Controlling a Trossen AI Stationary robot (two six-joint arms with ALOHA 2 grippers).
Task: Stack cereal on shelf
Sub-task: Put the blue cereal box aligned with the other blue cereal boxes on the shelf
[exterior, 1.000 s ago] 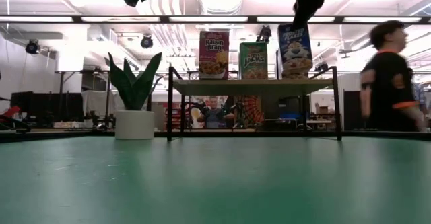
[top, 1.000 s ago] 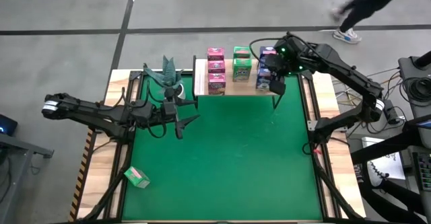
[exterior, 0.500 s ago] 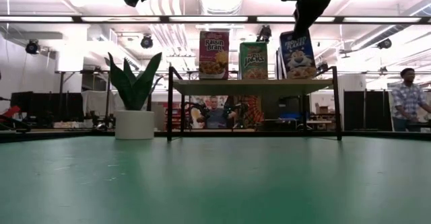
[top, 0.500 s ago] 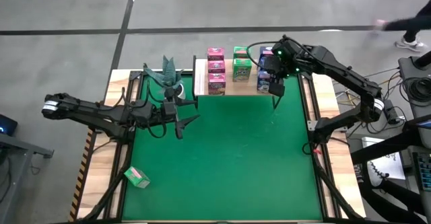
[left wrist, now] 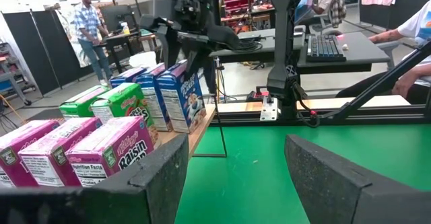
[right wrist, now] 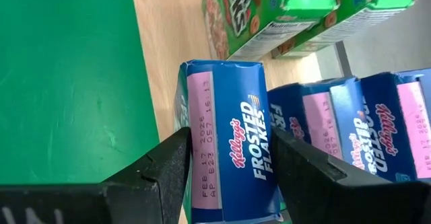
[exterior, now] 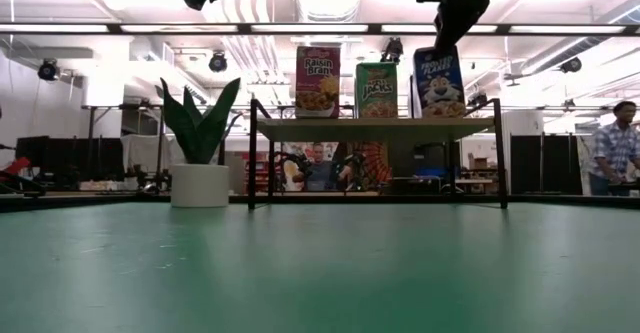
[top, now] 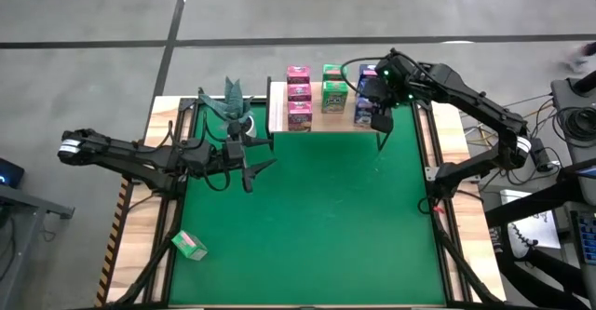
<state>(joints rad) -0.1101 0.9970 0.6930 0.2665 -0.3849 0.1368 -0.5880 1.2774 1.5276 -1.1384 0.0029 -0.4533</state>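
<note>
The shelf (top: 328, 122) stands at the table's far middle and carries three rows of cereal: pink boxes (top: 298, 94), green boxes (top: 333, 88) and blue boxes (top: 367, 85). My right gripper (top: 375, 116) is shut on the foremost blue box (right wrist: 232, 136), which stands at the shelf's front right (exterior: 438, 81). My left gripper (top: 264, 152) hovers open above the mat, left of the shelf, with nothing between its fingers (left wrist: 236, 177). One green box (top: 189, 245) lies on its side on the mat near the table's near left corner. My right gripper pinches the blue box's top end (right wrist: 196, 183) between its two fingers. One finger (right wrist: 158, 167) is on the face toward the table's near edge, the other on the face toward the blue box behind. The fingers slant down from above. The box stands upright, its bottom on the shelf.
A potted plant (top: 233, 110) in a white pot stands just left of the shelf, beside my left arm. Black posts rise at the shelf's ends (exterior: 497, 153). The green mat (top: 317, 226) lies in front of the shelf. A person (exterior: 618, 148) stands in the room beyond.
The blue box in my right gripper was tilted and a little higher. It has come down and straightened, and now stands upright on the shelf. A person has walked out of the room behind, at the right.
</note>
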